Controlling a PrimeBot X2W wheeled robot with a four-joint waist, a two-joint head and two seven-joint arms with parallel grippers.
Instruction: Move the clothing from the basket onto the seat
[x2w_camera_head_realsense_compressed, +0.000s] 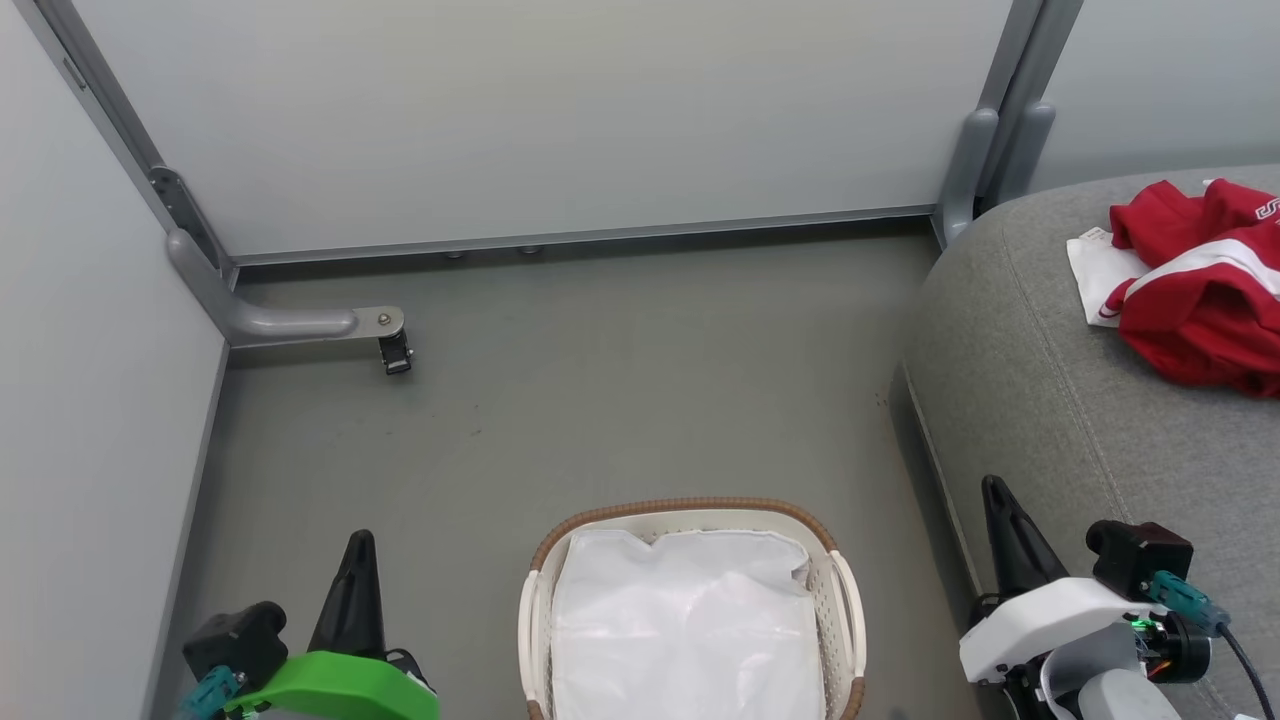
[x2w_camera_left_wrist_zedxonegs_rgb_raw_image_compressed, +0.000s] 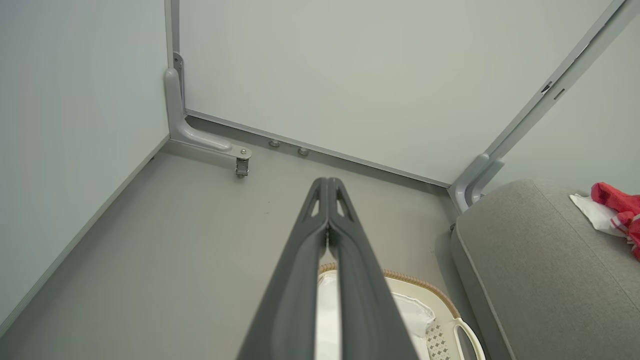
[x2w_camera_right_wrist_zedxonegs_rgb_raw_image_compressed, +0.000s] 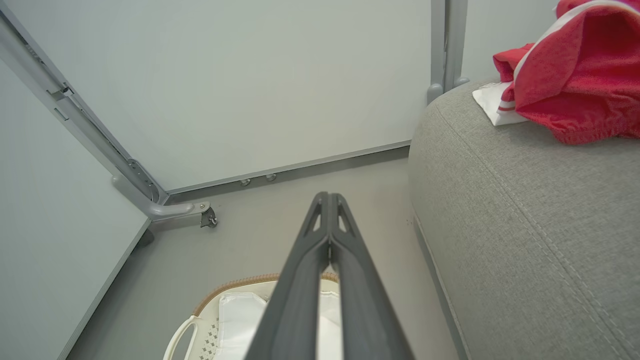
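1. The basket (x2w_camera_head_realsense_compressed: 690, 506) stands on the floor, and a white liner sheet (x2w_camera_head_realsense_compressed: 690, 620) covers its inside.
2. The clothing (x2w_camera_head_realsense_compressed: 1205, 300), a red heap with white stripes, lies on the seat (x2w_camera_head_realsense_compressed: 1030, 400), up and to the right of the basket and well apart from it.
3. The left gripper (x2w_camera_head_realsense_compressed: 360, 548) stands just left of the basket, its fingers pressed together on nothing.
4. The right gripper (x2w_camera_head_realsense_compressed: 995, 495) stands right of the basket by the seat's front edge, its fingers also together and empty.
5. Step in hand: the moving looks finished, with the basket seemingly emptied of clothing.
6. Next move: probably none. If a garment hides under the liner, fetching it would mean parting the fingers and reaching down into the basket.
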